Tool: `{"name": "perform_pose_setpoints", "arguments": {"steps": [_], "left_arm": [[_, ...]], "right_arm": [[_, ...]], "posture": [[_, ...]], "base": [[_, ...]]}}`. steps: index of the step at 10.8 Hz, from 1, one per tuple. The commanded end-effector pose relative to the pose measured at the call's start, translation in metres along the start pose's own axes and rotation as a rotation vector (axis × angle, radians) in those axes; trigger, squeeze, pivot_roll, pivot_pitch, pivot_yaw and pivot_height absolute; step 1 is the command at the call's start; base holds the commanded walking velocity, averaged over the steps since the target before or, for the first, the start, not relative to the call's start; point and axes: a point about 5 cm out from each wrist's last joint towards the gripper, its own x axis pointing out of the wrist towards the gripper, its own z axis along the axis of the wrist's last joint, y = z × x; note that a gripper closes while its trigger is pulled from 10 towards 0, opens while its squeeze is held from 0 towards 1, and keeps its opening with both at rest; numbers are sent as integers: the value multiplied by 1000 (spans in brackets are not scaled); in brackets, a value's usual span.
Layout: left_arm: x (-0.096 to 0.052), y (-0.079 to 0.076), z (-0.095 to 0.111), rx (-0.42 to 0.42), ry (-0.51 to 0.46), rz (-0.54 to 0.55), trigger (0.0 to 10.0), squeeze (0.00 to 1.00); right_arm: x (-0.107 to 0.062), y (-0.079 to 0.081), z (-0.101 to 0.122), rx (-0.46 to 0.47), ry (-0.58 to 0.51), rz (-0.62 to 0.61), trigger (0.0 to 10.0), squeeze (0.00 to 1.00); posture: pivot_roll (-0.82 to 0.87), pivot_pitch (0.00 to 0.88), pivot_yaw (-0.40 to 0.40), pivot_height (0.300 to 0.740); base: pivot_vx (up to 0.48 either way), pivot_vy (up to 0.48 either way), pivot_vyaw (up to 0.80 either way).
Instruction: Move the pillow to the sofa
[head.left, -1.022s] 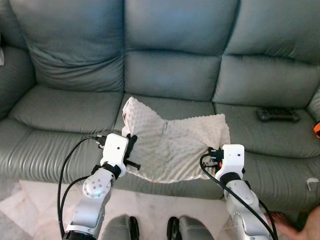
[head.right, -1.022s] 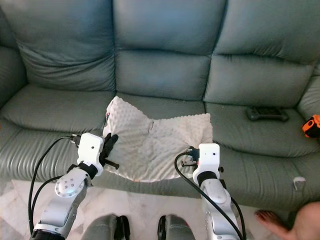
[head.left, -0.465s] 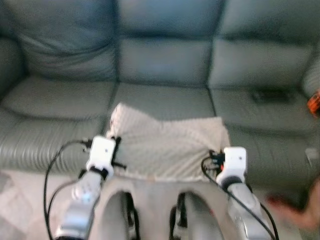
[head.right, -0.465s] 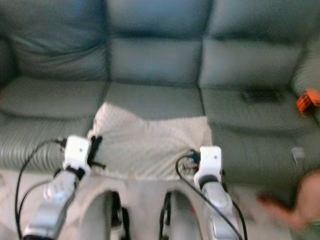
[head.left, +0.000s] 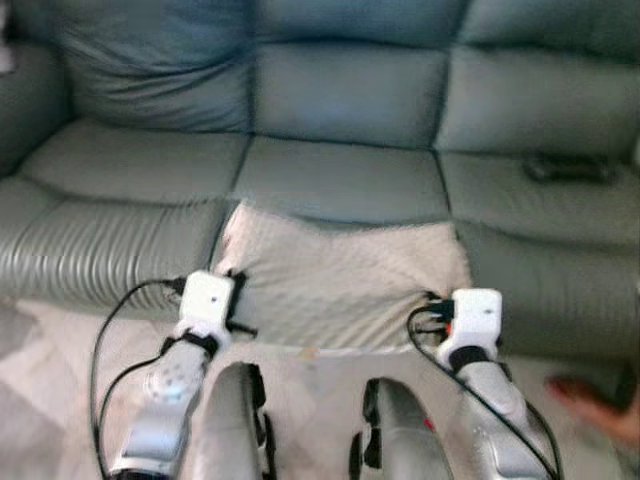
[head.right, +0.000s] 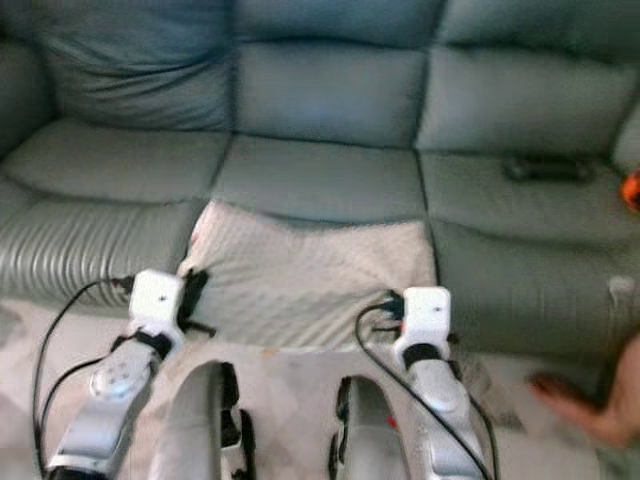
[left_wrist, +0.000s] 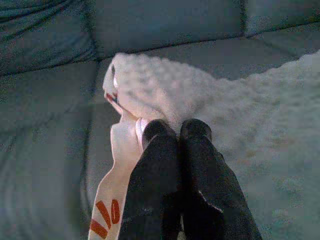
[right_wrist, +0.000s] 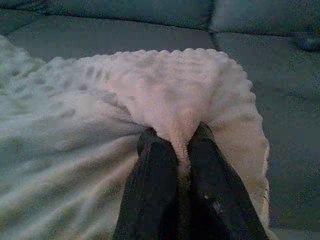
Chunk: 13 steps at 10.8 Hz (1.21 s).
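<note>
Cream pillow sags limp in air before sofa | left gripper pinches nine-o'clock edge | right gripper pinches three-o'clock corner | soft, light, likely to droop between holds

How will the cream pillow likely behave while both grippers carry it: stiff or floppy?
Probably floppy: the pillow sags flat between the left gripper and right gripper, and its nubby fabric bunches where pinched. Likely light, since two corner pinches seem to hold it. Its textured cover should resist slipping.

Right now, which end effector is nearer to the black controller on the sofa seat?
The right. The right end effector pinches the pillow's edge on the side facing the black controller; the left end effector grips the pillow's opposite edge, farther away.
</note>
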Motion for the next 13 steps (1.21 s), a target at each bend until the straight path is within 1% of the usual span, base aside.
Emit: {"name": "perform_pose_setpoints", "arguments": {"steps": [1,5,13], "left_arm": [[-1,0,5,-2,-24,-19,10000,0],[2,-4,8,-19,-36,-46,10000,0],[3,-11,7,-43,-35,-81,10000,0]], "right_arm": [[2,-2,6,-3,-32,-9,10000,0],[4,-1,6,-5,-34,-5,10000,0],[3,1,5,-8,-23,6,10000,0]], "posture": [[-26,132,-16,638],[-28,130,-18,638],[-38,138,-18,638]], "base": [[0,0,0],[296,0,0],[397,0,0]]}}
